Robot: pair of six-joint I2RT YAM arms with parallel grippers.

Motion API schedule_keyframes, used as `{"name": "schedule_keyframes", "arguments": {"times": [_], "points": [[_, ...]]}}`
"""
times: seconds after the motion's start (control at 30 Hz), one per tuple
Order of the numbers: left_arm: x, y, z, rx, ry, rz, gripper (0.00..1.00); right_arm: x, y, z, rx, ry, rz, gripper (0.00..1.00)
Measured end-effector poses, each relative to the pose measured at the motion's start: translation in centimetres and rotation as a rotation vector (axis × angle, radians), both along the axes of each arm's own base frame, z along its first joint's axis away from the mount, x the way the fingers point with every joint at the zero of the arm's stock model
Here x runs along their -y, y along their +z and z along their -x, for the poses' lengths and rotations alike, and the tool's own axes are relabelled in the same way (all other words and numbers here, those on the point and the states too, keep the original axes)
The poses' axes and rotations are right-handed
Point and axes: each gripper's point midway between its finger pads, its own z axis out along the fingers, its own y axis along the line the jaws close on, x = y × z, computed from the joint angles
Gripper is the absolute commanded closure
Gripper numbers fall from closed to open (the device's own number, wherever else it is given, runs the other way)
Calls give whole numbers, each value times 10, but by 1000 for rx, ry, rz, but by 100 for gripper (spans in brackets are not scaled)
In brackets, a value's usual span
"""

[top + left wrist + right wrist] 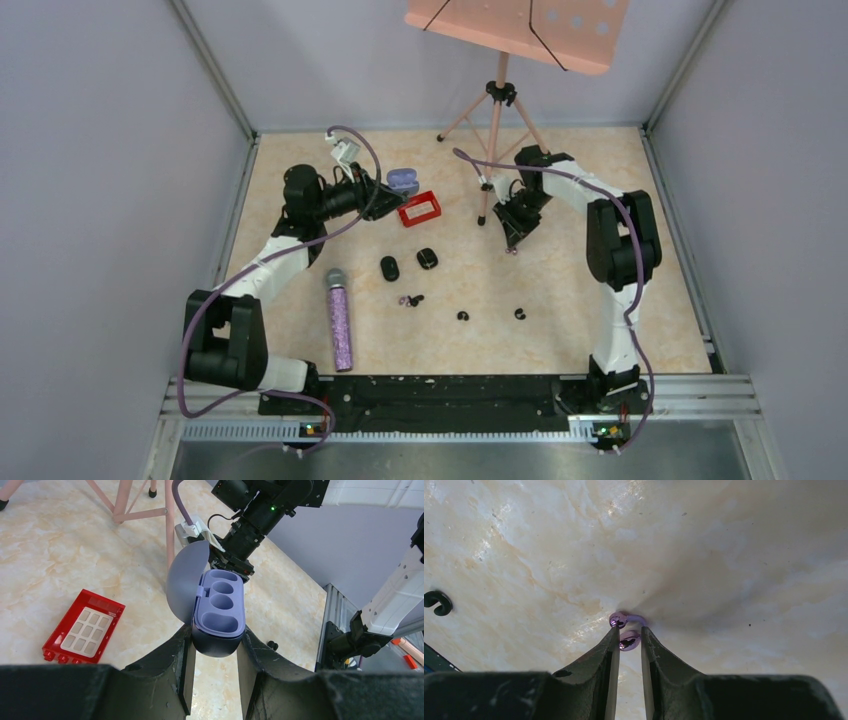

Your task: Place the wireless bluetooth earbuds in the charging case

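My left gripper (216,635) is shut on the dark lower end of a purple charging case (220,605). It holds the case off the table with the lid swung open and the wells empty. From above, the case (403,181) sits at the back left by the left gripper (385,188). A shiny pinkish-purple earbud (628,641) lies at the fingertips of my right gripper (629,632), which is part open just above the table. In the top view the right gripper (513,243) hangs right of centre. More earbuds lie loose: two black ones (463,316) (519,314) and a small cluster (410,299).
A red tray (419,209) lies beside the held case. Two black oval cases (389,268) (427,258) sit mid-table, and a glittery purple microphone (340,318) lies at the front left. A pink tripod stand (495,110) rises at the back. Walls enclose three sides.
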Motion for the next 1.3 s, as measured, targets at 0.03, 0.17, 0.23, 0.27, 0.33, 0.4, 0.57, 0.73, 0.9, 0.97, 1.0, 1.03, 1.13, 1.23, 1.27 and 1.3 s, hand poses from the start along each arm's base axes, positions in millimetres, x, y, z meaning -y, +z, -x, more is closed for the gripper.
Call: {"name": "schedule_keyframes", "arguments": {"times": [0.03, 0.17, 0.23, 0.27, 0.33, 0.4, 0.57, 0.73, 0.9, 0.97, 1.0, 1.03, 1.13, 1.23, 1.27, 1.3], "points": [[0, 0, 0, 0, 0, 0, 100, 0, 0, 0, -1, 0, 0, 78], [0, -1, 0, -4, 1, -1, 100, 1, -1, 0, -6, -8, 1, 80], [0, -1, 0, -4, 1, -1, 100, 3, -5, 0, -17, -18, 3, 81], [0, -1, 0, -4, 1, -1, 100, 5, -10, 1, -37, -30, 5, 81], [0, -1, 0, -5, 2, -1, 100, 5, -10, 1, -42, -37, 3, 81], [0, -1, 0, -6, 2, -1, 100, 5, -10, 1, -42, -37, 2, 81], [-1, -2, 0, -11, 3, -2, 100, 6, -11, 4, -41, -34, 0, 81], [-1, -2, 0, -11, 4, -4, 100, 9, -11, 10, -44, -24, 4, 76], [-1, -4, -1, -17, 8, -6, 100, 12, 5, -3, 51, -27, 4, 73], [-2, -4, -2, -19, 15, -7, 100, 14, 21, -7, 120, -33, -4, 74], [-2, -4, -2, -20, 18, -7, 100, 15, 31, -7, 155, -36, -11, 74], [-3, -5, -2, -21, 20, -8, 100, 16, 41, -6, 192, -37, -20, 75], [-4, -5, -3, -26, 25, -9, 100, 19, 64, 3, 281, -14, -41, 79], [-4, -6, -3, -29, 26, -9, 100, 24, 68, 18, 340, 70, -46, 84], [-4, -6, -3, -29, 26, -9, 100, 25, 66, 22, 350, 102, -44, 86], [-4, -6, -3, -30, 26, -9, 100, 27, 61, 28, 366, 153, -41, 87]]}}
